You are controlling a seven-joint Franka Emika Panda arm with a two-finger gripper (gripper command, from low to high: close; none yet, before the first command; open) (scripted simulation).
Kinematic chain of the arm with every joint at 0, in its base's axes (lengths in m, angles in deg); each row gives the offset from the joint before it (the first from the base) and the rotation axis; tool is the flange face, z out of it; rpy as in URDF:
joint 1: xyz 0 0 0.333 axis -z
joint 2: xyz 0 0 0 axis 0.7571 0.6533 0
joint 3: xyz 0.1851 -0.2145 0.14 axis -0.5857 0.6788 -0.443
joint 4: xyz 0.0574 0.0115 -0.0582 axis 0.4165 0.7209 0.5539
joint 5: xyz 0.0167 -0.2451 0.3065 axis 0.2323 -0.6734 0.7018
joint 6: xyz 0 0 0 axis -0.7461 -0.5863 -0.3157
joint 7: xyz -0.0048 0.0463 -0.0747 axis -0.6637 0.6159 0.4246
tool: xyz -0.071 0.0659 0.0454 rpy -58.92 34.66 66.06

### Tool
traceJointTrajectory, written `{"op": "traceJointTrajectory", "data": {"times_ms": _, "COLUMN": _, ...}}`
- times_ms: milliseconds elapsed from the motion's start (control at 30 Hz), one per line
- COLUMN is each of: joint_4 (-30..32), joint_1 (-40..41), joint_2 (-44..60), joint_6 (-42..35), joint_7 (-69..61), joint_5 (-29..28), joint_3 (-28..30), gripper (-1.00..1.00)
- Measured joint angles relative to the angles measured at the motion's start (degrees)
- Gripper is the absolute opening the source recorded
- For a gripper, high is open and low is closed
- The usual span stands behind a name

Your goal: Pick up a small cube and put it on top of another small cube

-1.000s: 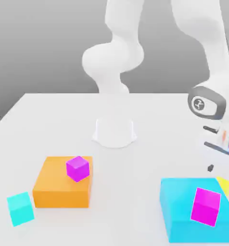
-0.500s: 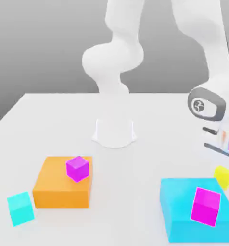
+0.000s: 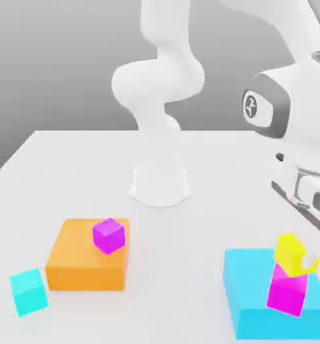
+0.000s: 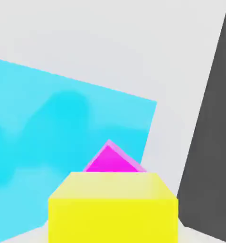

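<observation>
The small yellow cube (image 3: pixel 289 252) sits on top of the hot pink cube (image 3: pixel 286 293), slightly turned against it. The pink cube stands on the big cyan block (image 3: pixel 247 295) near the exterior view's right edge. My gripper (image 3: pixel 296 259) comes down from the white hand (image 3: pixel 304 191) and is right around the yellow cube. In the hand view the yellow cube (image 4: pixel 113 209) is very close, with a corner of the pink cube (image 4: pixel 110 161) just behind it and the cyan block (image 4: pixel 53 128) beneath.
A big orange block (image 3: pixel 82 263) with a small violet cube (image 3: pixel 109 235) on it lies at the exterior view's left. A small cyan cube (image 3: pixel 27 291) stands beside it. The arm's white base (image 3: pixel 160 183) rises at the table's middle back.
The yellow cube has gone from the table beside the cyan block up onto the pink cube. The hand has swung up and toward the exterior view's left with it.
</observation>
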Motion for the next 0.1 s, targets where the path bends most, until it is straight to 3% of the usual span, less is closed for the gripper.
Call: {"op": "traceJointTrajectory", "data": {"times_ms": 100, "joint_4": 0.0, "joint_1": 0.0, "joint_2": 0.0, "joint_6": 0.0, "joint_7": 0.0, "joint_5": 0.0, "joint_3": 0.0, "gripper": 1.00}}
